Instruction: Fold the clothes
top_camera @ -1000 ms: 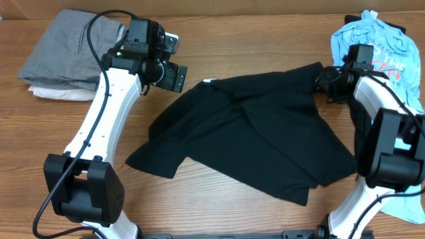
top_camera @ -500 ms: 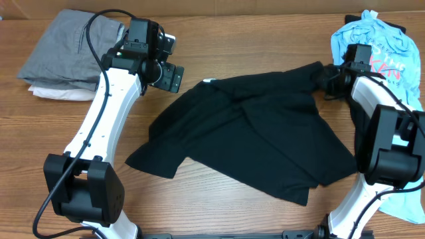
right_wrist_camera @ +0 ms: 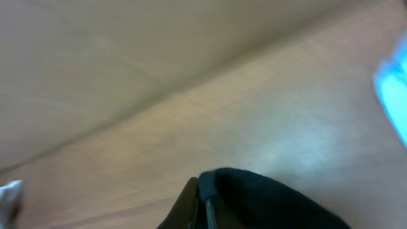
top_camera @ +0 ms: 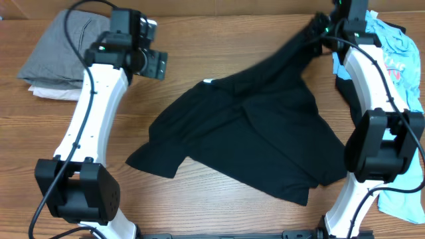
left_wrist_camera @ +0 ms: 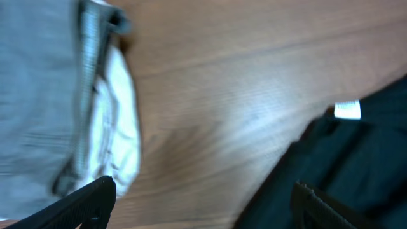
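Note:
A black T-shirt (top_camera: 252, 133) lies crumpled across the middle of the table, its small white label (top_camera: 210, 81) near the collar. Its far right corner is pulled up off the table toward the back edge, where my right gripper (top_camera: 317, 28) is shut on it; the right wrist view shows black fabric (right_wrist_camera: 267, 200) pinched between the shut fingers. My left gripper (top_camera: 154, 64) hangs open over bare wood left of the shirt. In the left wrist view its fingertips (left_wrist_camera: 95, 194) are wide apart, with the black T-shirt (left_wrist_camera: 343, 146) and label (left_wrist_camera: 347, 110) to the right.
A folded grey garment (top_camera: 63, 46) on a cream one (top_camera: 50, 91) sits at the back left, also seen as the grey garment (left_wrist_camera: 38, 89) in the left wrist view. A light blue printed tee (top_camera: 398, 60) lies along the right edge behind the right arm.
My right gripper closed on the shirt's right corner and lifted it up and back. The left arm drew back to the left, away from the shirt.

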